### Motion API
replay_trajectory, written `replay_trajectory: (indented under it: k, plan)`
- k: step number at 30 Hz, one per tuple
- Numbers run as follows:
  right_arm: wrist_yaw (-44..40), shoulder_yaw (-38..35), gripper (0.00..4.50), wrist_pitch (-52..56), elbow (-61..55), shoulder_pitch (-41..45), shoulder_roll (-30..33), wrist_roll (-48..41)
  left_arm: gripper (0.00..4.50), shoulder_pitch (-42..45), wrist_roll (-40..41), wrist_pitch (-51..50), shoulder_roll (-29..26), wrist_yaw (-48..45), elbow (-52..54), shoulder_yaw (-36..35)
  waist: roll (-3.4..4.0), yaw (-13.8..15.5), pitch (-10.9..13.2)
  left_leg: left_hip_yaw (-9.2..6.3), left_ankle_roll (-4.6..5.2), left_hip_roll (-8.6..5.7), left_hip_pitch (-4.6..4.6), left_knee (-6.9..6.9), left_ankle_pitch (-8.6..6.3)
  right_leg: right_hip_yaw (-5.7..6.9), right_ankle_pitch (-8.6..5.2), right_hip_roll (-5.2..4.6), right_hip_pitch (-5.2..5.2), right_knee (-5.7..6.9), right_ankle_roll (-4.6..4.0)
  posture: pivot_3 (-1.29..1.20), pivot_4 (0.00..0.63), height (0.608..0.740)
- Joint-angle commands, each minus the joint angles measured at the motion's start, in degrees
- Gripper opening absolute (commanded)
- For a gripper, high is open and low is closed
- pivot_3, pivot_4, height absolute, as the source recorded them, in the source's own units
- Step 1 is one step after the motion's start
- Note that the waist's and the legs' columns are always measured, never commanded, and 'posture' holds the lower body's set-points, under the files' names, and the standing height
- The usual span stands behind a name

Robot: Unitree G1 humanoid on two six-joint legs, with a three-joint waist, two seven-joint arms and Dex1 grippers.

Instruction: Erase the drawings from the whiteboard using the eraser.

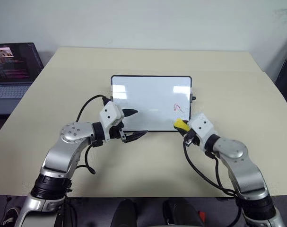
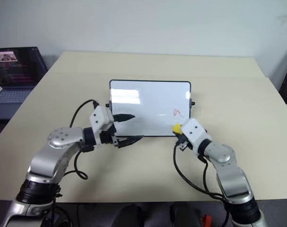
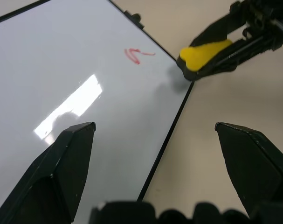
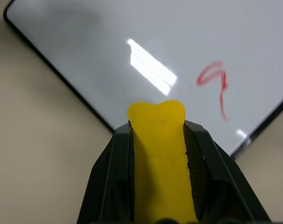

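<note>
Our right claw [image 1: 182, 126] pinches the yellow eraser [image 1: 180, 124] at the whiteboard [image 1: 148, 97]'s near right corner. Our left claw [image 1: 132, 125] gapes wide over its near edge. One red hooked drawing [image 1: 178, 107] shows; the eraser's underside is hidden.

Your right hand [image 4: 157, 140] covers most of the eraser [image 4: 160, 154], leaving its yellow tip showing and its underside hidden. The laptop [image 1: 13, 71] beside the surface [image 1: 238, 94] is cut off at the picture's edge, its screen text too small to read.
</note>
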State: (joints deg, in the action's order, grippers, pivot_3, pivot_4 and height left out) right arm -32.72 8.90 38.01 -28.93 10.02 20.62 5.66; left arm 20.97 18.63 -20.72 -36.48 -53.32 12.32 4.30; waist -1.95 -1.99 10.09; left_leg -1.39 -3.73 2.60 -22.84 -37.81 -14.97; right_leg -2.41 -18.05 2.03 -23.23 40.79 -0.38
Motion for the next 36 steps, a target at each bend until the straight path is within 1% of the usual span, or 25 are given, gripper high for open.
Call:
replay_trajectory:
  k: [1,7,11,14,17,24,26,32,36]
  plan:
    - [2.5,0.0,1.09,-2.1,-2.3,0.2,-0.7,-0.3,4.50,0.8,-0.1,1.4,0.0,-0.7,-0.1,-0.2,0.01,-0.3,0.0,0.00,0.00,0.01,0.03,0.01,0.00,-0.04,0.00,0.03,0.00,0.01,0.00,0.00,0.150,0.740]
    - [10.3,-0.7,1.09,-7.2,4.6,7.9,-3.6,2.5,4.50,1.2,-0.5,1.8,0.0,-1.0,-0.2,0.1,0.01,-0.6,0.0,0.00,-0.01,0.00,0.06,-0.03,0.00,-0.04,-0.01,0.06,0.00,0.07,0.02,0.00,0.150,0.740]
    - [13.1,0.0,1.09,-9.3,11.1,13.1,-3.9,4.0,4.50,1.1,-0.6,1.8,0.4,-1.0,0.0,0.2,0.01,-0.3,0.0,0.03,0.00,0.01,0.01,-0.03,0.00,-0.05,0.00,0.03,0.00,0.02,0.01,0.00,0.150,0.740]
    - [15.9,0.2,1.09,-10.6,15.7,16.4,-4.7,5.4,4.50,0.8,0.2,0.8,0.9,-0.3,0.3,-0.6,0.01,-0.2,0.0,0.06,0.00,0.02,-0.01,-0.01,0.00,-0.05,0.13,0.00,-0.01,-0.01,-0.23,0.00,0.150,0.740]
    - [16.3,0.8,1.09,-10.5,18.0,17.2,-5.1,5.8,4.50,0.5,-0.3,1.2,0.6,-0.3,0.5,-0.4,0.01,-0.2,0.0,0.05,0.00,0.03,-0.02,0.00,0.00,-0.04,0.13,-0.01,-0.01,-0.01,-0.23,0.00,0.150,0.740]
    - [8.6,6.2,1.09,-4.3,15.2,14.2,-1.9,5.4,4.50,0.3,0.1,0.6,0.8,0.3,1.0,-0.6,0.01,-0.2,0.0,0.02,0.00,0.05,0.01,-0.03,0.00,-0.05,0.13,-0.02,-0.01,0.05,-0.23,0.00,0.150,0.740]
    - [7.7,6.9,1.09,-3.4,14.6,13.8,-1.3,5.4,4.50,0.3,0.2,0.6,0.9,0.5,0.9,-0.6,0.01,-0.2,0.0,0.01,0.00,0.04,0.02,-0.05,0.00,-0.05,0.13,-0.02,0.00,0.07,-0.23,0.00,0.150,0.740]
    - [15.6,4.0,1.09,-8.5,17.2,16.7,-2.2,9.0,4.50,0.7,0.2,0.4,1.1,0.4,0.7,-0.5,0.01,-0.3,0.0,0.03,0.00,0.03,0.05,-0.08,0.01,-0.05,0.12,-0.01,0.00,0.13,-0.19,0.00,0.150,0.740]
    - [16.1,4.4,1.09,-10.0,18.6,17.6,-1.9,9.8,4.50,0.8,0.0,0.6,1.2,0.4,0.6,-0.4,0.01,-0.2,0.0,0.04,0.00,0.03,0.03,-0.07,0.01,-0.04,0.13,-0.02,0.00,0.10,-0.22,0.00,0.150,0.740]
